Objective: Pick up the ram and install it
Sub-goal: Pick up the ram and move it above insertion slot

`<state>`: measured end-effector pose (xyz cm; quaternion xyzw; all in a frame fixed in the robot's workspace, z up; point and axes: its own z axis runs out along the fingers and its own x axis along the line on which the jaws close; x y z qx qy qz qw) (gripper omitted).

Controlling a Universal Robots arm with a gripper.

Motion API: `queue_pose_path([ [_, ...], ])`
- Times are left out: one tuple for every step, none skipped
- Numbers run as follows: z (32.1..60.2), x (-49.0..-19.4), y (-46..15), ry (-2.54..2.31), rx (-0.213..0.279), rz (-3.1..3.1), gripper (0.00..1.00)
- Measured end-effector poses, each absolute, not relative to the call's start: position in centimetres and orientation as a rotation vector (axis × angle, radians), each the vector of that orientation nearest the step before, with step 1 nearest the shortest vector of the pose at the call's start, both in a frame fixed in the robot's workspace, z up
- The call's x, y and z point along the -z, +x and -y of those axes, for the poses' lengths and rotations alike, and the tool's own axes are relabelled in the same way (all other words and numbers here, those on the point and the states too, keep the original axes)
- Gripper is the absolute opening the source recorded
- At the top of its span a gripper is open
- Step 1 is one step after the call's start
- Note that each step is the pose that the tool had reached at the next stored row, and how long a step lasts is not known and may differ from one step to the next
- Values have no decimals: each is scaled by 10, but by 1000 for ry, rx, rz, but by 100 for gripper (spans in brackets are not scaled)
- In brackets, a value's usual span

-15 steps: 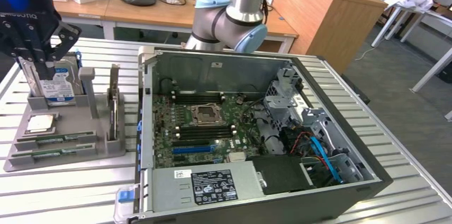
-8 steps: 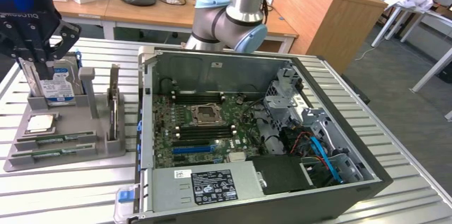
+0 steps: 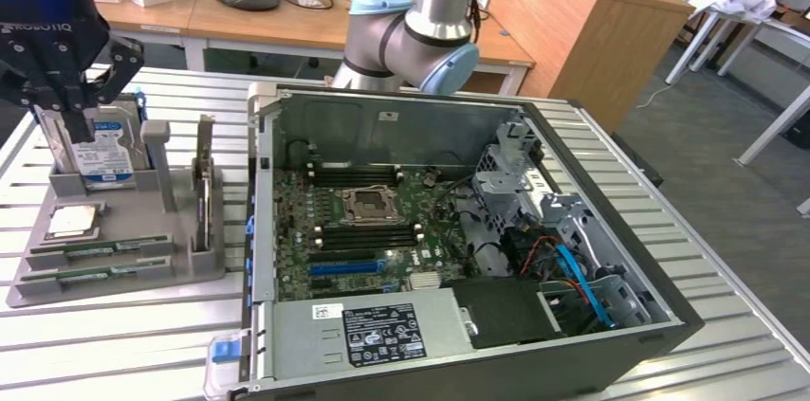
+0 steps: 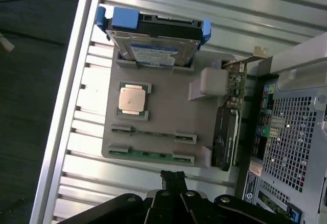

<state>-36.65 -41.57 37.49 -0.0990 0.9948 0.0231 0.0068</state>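
Note:
Two green ram sticks lie side by side in the slots of a grey holder (image 3: 120,285) at the exterior view's left: one ram (image 3: 97,249) and a second ram (image 3: 89,275) nearer the table's front. The wrist view shows them too, ram (image 4: 153,133) and ram (image 4: 151,155). My gripper (image 3: 70,131) hangs above the back of the holder, over the hard drive, well above the sticks. Its fingertips (image 4: 173,177) are pressed together with nothing between them.
The holder also carries a hard drive (image 3: 108,153), a square processor (image 3: 72,221) and an upright card (image 3: 203,194). An open computer case (image 3: 608,230) lies at the exterior view's right, its motherboard (image 3: 367,221) exposed. The slatted metal table (image 3: 114,354) has bare room in front.

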Motion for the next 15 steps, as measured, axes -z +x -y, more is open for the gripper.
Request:
queue_pose_path([
  [416,-375,-367,-336,-73,-3109,10],
  [416,-375,-367,-362,-73,-3107,10],
  [416,-375,-367,-388,-73,-3104,10],
  [416,-375,-367,-414,-73,-3101,10],
  [416,-375,-367,-440,-73,-3098,10],
  [416,-375,-367,-467,-73,-3094,10],
  [416,-375,-366,-491,-73,-3091,10],
  [416,-375,-367,-514,-74,-3088,10],
  [416,-375,-367,-536,-74,-3084,10],
  [416,-375,-367,-559,-74,-3081,10],
  [416,-375,-367,-581,-74,-3077,10],
  [416,-375,-366,-602,-74,-3073,10],
  [416,-375,-367,-623,-74,-3069,10],
  [416,-375,-367,-644,-74,-3065,10],
  [416,-375,-367,-667,-74,-3061,10],
])
